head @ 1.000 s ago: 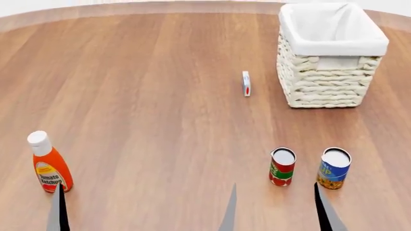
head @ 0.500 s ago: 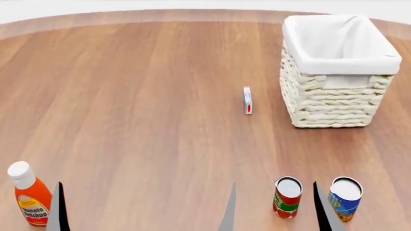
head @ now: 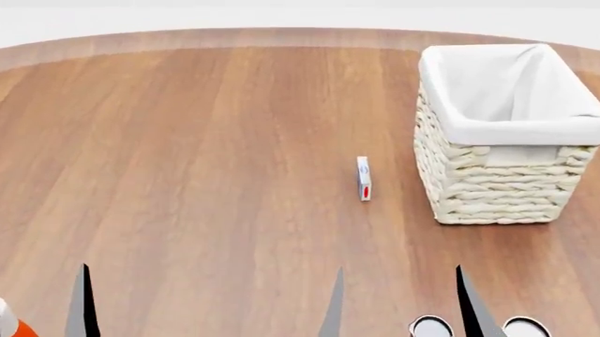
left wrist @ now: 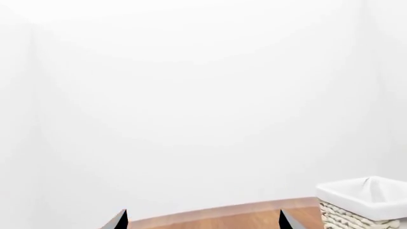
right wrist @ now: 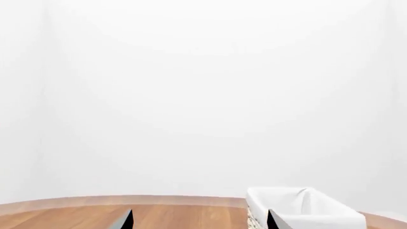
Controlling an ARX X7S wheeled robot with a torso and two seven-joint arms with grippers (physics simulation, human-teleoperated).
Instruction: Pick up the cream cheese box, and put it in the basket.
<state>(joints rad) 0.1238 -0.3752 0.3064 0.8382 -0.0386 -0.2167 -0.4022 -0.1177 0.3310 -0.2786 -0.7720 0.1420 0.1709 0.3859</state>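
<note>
The cream cheese box (head: 364,179) stands on its thin edge on the wooden table, white with a red patch, just left of the basket (head: 497,189). The basket is cream wicker with a white liner and looks empty. It also shows in the left wrist view (left wrist: 365,202) and the right wrist view (right wrist: 305,210). My right gripper (head: 400,305) is open and empty at the near edge, well short of the box. My left gripper (left wrist: 202,222) is open and empty; only one of its fingers (head: 84,302) shows in the head view.
The tops of two cans (head: 431,328) (head: 525,328) peek in at the bottom edge beside my right gripper. A ketchup bottle (head: 8,326) is at the bottom left corner. The table's curved far edge (head: 281,31) runs behind the basket.
The head view has shifted: the box, the basket, the cans and the bottle all slid down the picture. The cans and bottle are now almost out of frame. The grippers keep their places.
</note>
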